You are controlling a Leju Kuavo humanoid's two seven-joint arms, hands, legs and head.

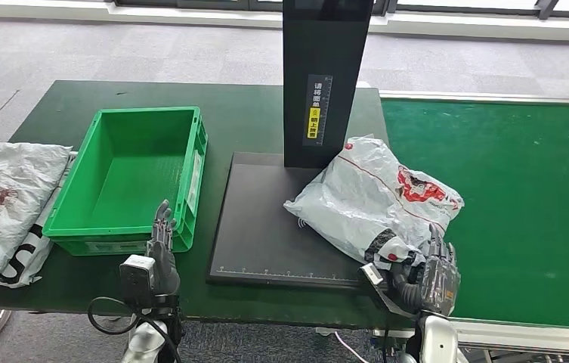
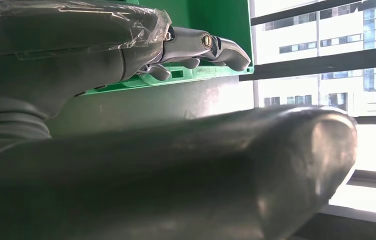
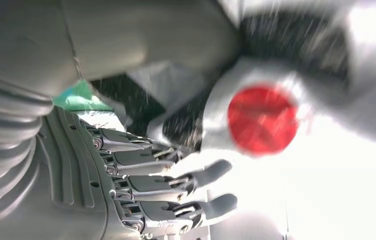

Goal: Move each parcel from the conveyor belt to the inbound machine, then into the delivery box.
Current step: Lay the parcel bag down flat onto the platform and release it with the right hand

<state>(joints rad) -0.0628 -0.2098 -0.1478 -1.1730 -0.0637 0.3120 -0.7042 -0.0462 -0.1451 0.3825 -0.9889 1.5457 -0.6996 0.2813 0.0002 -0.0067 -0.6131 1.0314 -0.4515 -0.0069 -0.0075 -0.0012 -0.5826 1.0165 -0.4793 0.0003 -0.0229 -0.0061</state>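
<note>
The parcel in play is a white-grey poly mailer bag (image 1: 375,198) with red print, lying half on the black platform of the inbound machine (image 1: 266,227) and half over the edge of the green conveyor belt (image 1: 523,197), its far end close against the machine's upright black column (image 1: 325,76). It looks soft and crumpled, a thin plastic skin around loosely packed contents, so I judge it light, floppy and rather slick: it will sag and fold when lifted by one end, and the film could slide out of a shallow pinch. The near corner, where the plastic bunches, is where the right hand (image 1: 426,276) sits, and the right wrist view shows the bag (image 3: 275,115) pressed close against the palm with the fingers (image 3: 210,172) extended open beside it; they are not clamped on the film. A hold that gathers a thick fold, or supports from beneath the bulk, would seem safer than the bare edge. The left hand (image 1: 159,257) holds nothing, fingers (image 2: 215,45) extended and together, just beside the near wall of the green delivery box (image 1: 130,174), which holds no parcel. Count: one parcel at the machine, a pile of two or so worn mailer bags (image 1: 5,204) on the dark green surface (image 1: 243,113) left of the box, one box, one machine.
</note>
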